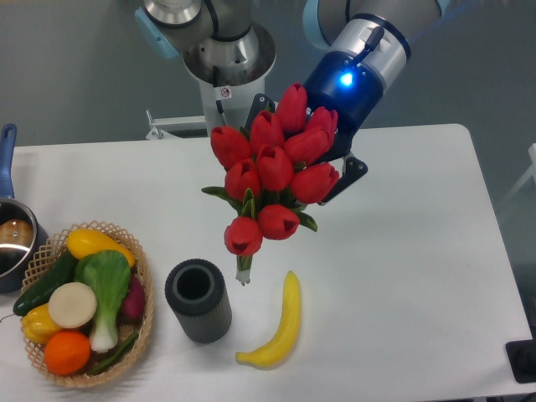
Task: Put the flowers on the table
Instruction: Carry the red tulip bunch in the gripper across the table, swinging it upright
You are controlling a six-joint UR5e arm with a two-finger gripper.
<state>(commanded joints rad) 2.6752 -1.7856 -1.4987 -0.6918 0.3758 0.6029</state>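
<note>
The flowers (275, 172) are a bunch of red tulip buds with green leaves, their bound green stems pointing down toward the table (410, 251). They hang in the air over the middle of the white tabletop, touching nothing below. My gripper (306, 142) is shut on the flowers. One dark finger shows at the upper left of the bunch (256, 105) and the other at the right (352, 173). The buds hide the grip itself. The stem tips (244, 273) end just above and to the right of a black cylinder.
A black ribbed cylinder vase (198, 300) stands upright at front centre, with a yellow banana (277, 328) to its right. A wicker basket (142, 276) of vegetables and fruit sits at front left. A pot (12, 239) is at the left edge, and a black object (523, 362) at the front right corner.
</note>
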